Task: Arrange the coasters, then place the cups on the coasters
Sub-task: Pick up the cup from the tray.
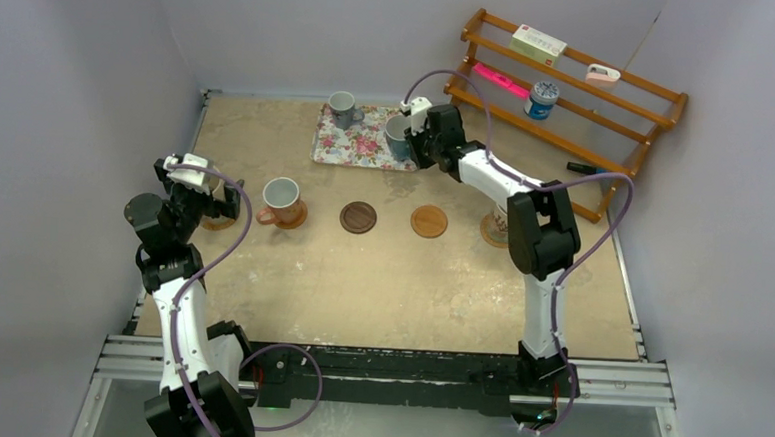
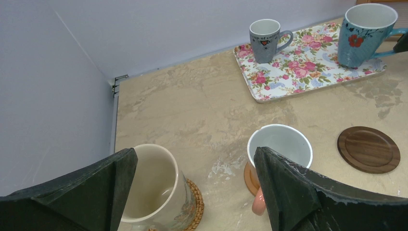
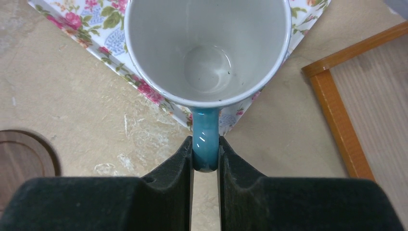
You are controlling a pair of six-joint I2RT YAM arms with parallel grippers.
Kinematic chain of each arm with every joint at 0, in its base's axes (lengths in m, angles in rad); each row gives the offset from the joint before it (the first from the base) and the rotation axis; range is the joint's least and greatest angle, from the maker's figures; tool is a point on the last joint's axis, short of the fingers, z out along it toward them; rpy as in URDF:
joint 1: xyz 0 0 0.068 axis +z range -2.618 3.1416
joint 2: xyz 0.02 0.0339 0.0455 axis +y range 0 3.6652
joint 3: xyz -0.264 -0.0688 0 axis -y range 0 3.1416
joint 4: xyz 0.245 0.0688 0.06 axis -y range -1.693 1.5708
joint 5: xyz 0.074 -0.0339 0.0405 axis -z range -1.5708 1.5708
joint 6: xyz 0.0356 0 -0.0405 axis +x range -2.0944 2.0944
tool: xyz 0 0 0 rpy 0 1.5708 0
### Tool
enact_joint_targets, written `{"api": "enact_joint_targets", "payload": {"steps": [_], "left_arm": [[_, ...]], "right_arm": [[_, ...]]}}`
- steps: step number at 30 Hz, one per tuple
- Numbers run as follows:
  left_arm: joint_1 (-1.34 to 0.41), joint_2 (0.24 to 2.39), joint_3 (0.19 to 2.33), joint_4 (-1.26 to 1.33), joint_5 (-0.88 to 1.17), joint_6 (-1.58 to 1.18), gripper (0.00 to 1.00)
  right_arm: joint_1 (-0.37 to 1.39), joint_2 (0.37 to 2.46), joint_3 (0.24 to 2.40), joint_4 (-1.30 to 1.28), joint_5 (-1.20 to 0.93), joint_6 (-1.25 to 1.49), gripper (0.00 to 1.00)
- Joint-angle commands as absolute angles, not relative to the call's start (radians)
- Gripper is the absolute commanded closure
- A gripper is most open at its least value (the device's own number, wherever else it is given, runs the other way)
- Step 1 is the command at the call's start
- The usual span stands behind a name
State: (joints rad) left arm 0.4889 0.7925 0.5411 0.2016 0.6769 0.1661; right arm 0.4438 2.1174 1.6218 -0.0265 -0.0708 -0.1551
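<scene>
Right pincer (image 3: pixel 206 144): we see it clenched on the handle of the light blue cup (image 3: pixel 207 53).
Light blue cup: upright on the floral tray (image 1: pixel 352 149), near its right edge.
Left pincer (image 2: pixel 193 159): released, jaws wide, hovering over the bench (image 2: pixel 192 110).
Below it, we find: cream cup (image 2: pixel 154 187) on a woven coaster (image 2: pixel 195 207), reddish-orange cup (image 2: pixel 279 144) on an orange coaster (image 2: pixel 249 178).

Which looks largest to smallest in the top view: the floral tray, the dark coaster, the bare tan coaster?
1. floral tray, clearly largest.
2. dark coaster and bare tan coaster: alike in size, so not ranked against each other.
</scene>
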Motion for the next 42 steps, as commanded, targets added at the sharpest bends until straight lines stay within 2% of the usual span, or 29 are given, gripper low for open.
{"api": "enact_joint_targets", "payload": {"steps": [1, 20, 32, 42], "left_arm": [[0.492, 0.786, 0.533, 0.244, 0.696, 0.150, 0.00], [0.492, 0.805, 0.534, 0.251, 0.712, 0.141, 0.00], [0.492, 0.793, 0.576, 0.221, 0.708, 0.149, 0.00], [0.492, 0.773, 0.667, 0.062, 0.691, 0.329, 0.00]], "right_arm": [[0.435, 2.001, 1.627, 0.051, -0.098, -0.156, 1.00], [0.421, 1.893, 1.574, 0.059, -0.145, -0.141, 1.00], [0.369, 1.726, 1.481, 0.077, -0.179, -0.135, 1.00], [0.347, 1.510, 1.297, 0.107, -0.231, -0.133, 1.00]]}}
